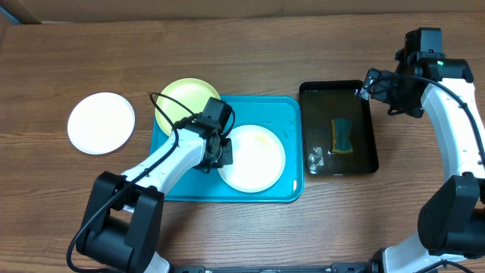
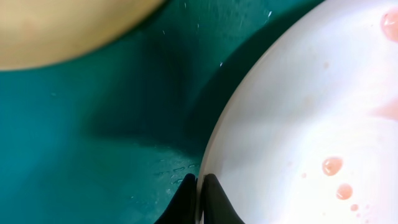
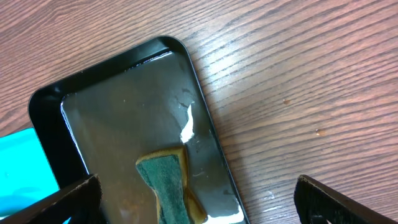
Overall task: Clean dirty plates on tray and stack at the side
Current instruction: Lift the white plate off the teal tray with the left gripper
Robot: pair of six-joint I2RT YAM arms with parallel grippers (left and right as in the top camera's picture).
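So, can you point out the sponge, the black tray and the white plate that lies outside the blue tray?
sponge (image 1: 342, 135): overhead view, middle of its green top.
black tray (image 1: 330, 84): overhead view, its upper rim.
white plate on the table (image 1: 101, 123): overhead view, its centre.

Table (image 1: 250, 45) bears plate (image 1: 101, 123), tray (image 1: 292, 110), black tray (image 1: 326, 84)

Robotics lab bench, staged for dishwashing. Two white-and-black robot arms, left (image 1: 155, 163) and right (image 1: 455, 121), trailing black cables (image 1: 161, 106), stand at the near edge of a wood-grain tabletop (image 1: 242, 45). Mid-tabletop, a turquoise plastic tray (image 1: 280, 114) carries a white plate (image 1: 254, 159) and a yellow-green plate (image 1: 182, 97). Toward the right edge, a glossy black tray (image 1: 322, 114) holds a green sponge (image 1: 342, 135). Another white plate (image 1: 101, 123) lies toward the left edge.
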